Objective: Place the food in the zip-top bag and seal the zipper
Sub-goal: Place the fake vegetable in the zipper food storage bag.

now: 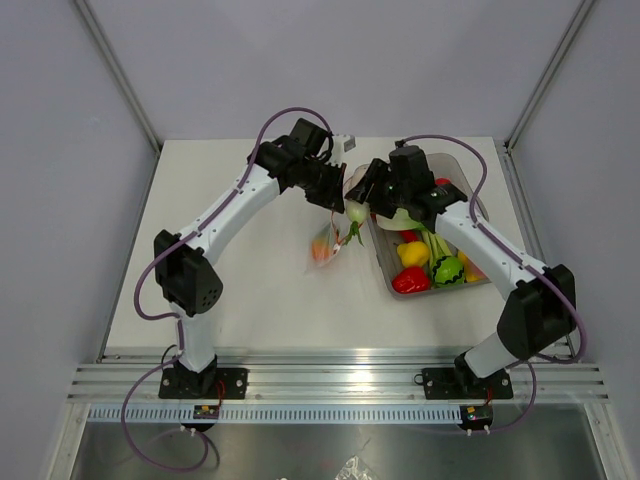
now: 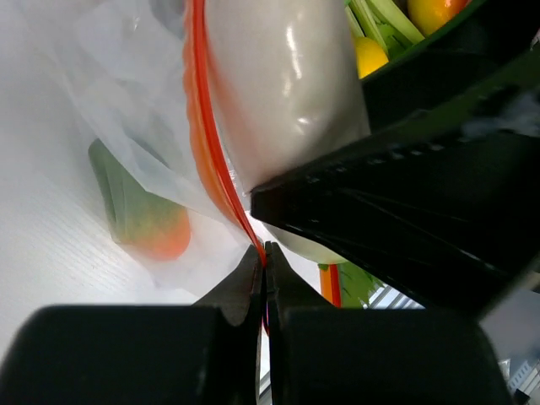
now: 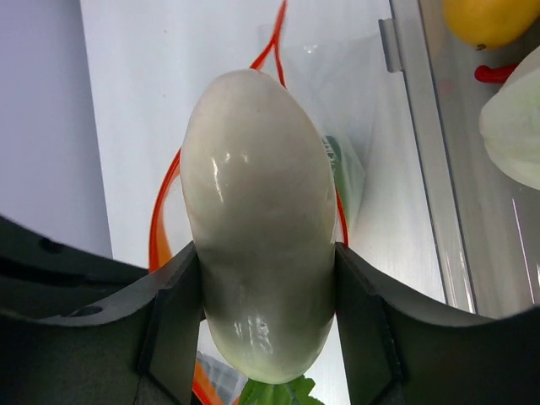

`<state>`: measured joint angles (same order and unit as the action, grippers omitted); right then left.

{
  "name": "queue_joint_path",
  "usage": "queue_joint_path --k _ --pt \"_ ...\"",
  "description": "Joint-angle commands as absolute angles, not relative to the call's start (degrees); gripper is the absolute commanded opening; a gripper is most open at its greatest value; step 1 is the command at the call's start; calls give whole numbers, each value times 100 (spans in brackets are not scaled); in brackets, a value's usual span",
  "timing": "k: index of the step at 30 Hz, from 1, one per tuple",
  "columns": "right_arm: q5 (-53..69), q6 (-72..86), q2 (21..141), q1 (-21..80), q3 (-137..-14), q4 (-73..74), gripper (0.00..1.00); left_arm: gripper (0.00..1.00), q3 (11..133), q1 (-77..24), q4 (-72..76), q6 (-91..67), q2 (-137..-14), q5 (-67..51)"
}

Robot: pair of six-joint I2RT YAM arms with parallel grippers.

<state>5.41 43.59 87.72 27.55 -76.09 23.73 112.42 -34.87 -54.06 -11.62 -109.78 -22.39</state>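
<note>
SITE: robotics lab test cell | ENCLOSURE: plain grey panel walls [image 1: 330,60], bare aluminium corner struts [image 1: 115,70] | BENCH: white tabletop [image 1: 250,300], slotted aluminium rail [image 1: 330,375] along near edge | RIG: left arm [image 1: 225,215] and right arm [image 1: 490,250] bolted to rail, purple cables [image 1: 137,298] looped loose | PROPS: glossy toy food [image 1: 412,280] in grey translucent tub [image 1: 380,258]

White table [image 1: 250,300] with 1 grey tub [image 1: 381,262] (toy food [image 1: 412,280] inside) beside zip-top bag [image 1: 325,246]
</note>
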Motion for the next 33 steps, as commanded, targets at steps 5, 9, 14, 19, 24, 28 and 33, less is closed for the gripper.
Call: queue_joint_path --k 5,9,14,19,24,28,33 --pt "-113 4632 9360 2786 -8463 3058 40 0 11400 -3472 -5238 -1073 -10706 -2408" --pt "-167 4763 9431 2795 -8595 3058 39 0 11259 -3480 -5229 -932 -10670 -2566" --pt "-352 4878 9404 2777 -8692 3129 39 0 10944 -3480 -5195 -861 -10644 -2628" --pt "-97 4896 9492 2786 -8727 2953 39 0 11004 -3480 -5124 -853 -10626 -2698" --pt "-88 4860 9589 2909 -8535 2892 39 0 11328 -3480 -5186 -896 -10749 -2760" --pt "-35 4782 9659 3032 -8411 2812 39 0 11452 -3480 -5203 -888 -10775 -2830" --pt "193 4623 9800 3076 -8464 3050 40 0 11575 -3480 -5273 -897 -10810 -2707"
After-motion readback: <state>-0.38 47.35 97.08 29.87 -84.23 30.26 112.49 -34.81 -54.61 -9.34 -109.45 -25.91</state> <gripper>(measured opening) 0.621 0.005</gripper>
